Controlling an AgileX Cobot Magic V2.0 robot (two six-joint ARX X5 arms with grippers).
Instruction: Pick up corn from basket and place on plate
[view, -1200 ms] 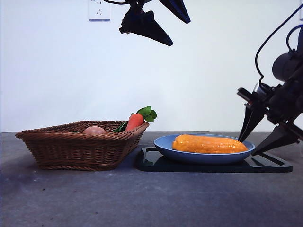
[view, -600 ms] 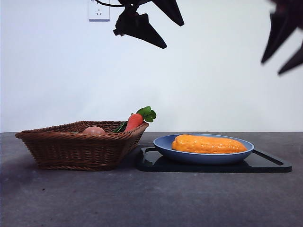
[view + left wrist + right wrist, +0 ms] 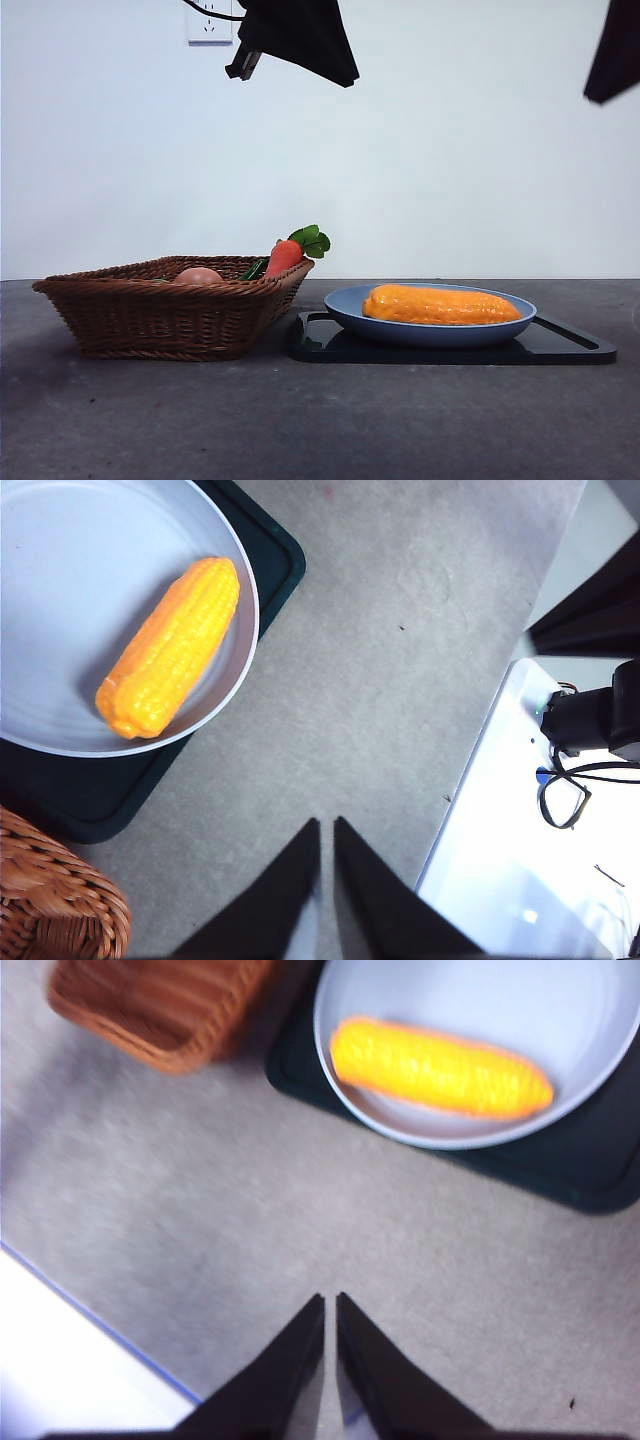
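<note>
The orange-yellow corn (image 3: 440, 304) lies lengthwise in the light-blue plate (image 3: 360, 312), also seen as corn (image 3: 172, 645) on the plate (image 3: 60, 570) and as corn (image 3: 440, 1067) on the plate (image 3: 590, 1020). Left of the plate stands the brown wicker basket (image 3: 165, 310), whose corner shows as basket (image 3: 50, 900) and basket (image 3: 160, 1005). My right gripper (image 3: 330, 1302) is shut and empty; it hangs high at the top right (image 3: 605, 70), far above the plate. High above the basket's right side hangs my left gripper (image 3: 327, 825), shut and empty, a dark shape (image 3: 335, 65).
A carrot with green leaves (image 3: 288, 254) and a small pinkish round item (image 3: 198, 275) lie in the basket. The plate rests on a flat black tray (image 3: 570, 348). Grey tabletop runs in front of both. A white surface with cables (image 3: 540, 810) borders the table.
The right gripper, open beside the plate's right rim a second ago, has risen to the top right corner and shut. The corn stays in the plate. The left gripper shifted slightly.
</note>
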